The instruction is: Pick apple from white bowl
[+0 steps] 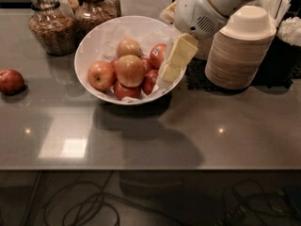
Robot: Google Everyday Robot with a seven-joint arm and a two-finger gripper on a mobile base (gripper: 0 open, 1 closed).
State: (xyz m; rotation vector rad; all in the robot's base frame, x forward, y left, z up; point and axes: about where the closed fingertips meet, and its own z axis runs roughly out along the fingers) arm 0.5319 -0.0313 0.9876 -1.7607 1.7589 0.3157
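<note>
Fingers [184, 50] of the cream-yellow two-finger gripper [169, 71] are hanging parted and empty over the right rim of the wide glossy white paper-lined bowl [81, 45], slanting down-left, apparently to reach inside. The large yellow-orange, red-blushed apple [129, 69] is sitting topmost mid-pile, offering the clearest grasp.

This looks like an office-style snack counter, with wicker-wrapped glass snack jars [49, 29] and stacked beige disposable bowls [240, 55] on a glossy grey countertop [188, 131]. The gripper [170, 69] hovers at the right rim of the round glossy white bowl [89, 41].
</note>
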